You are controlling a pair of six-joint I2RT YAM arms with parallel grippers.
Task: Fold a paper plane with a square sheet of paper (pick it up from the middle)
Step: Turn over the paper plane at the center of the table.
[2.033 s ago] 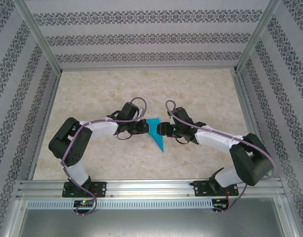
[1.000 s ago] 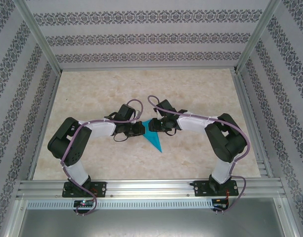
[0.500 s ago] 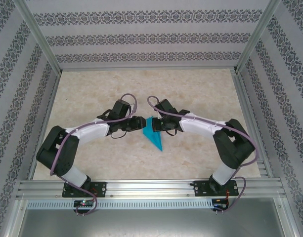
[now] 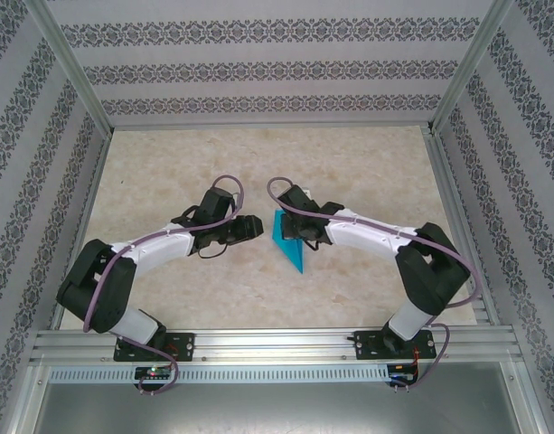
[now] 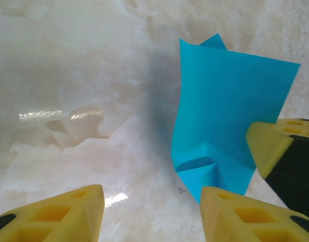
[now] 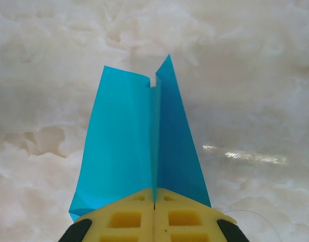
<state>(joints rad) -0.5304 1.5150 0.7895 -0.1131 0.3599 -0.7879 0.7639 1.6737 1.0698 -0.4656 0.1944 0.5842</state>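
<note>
One hand releases: the left gripper [image 4: 249, 226] has opened and drawn back, its fingers apart, just beside the paper plane [image 4: 293, 246].
The right gripper [image 6: 154, 194] has closed, pads together on the plane's centre fold, near the middle of the pale marbled table [image 4: 367, 163]. The hand-over suggests folding is nearly finished. Patterned walls [image 4: 258, 63] surround it.

The plane [image 6: 125, 151] is thin, matt cyan paper, smooth between sharp creases. The bench [image 6: 255, 75] is glossy and marble-patterned, with bright glints of light on it. The right gripper [image 6: 154, 202] has matt yellow jaws moulded with square cells. The rail [image 4: 277, 344] is ribbed, dull silver metal.
</note>
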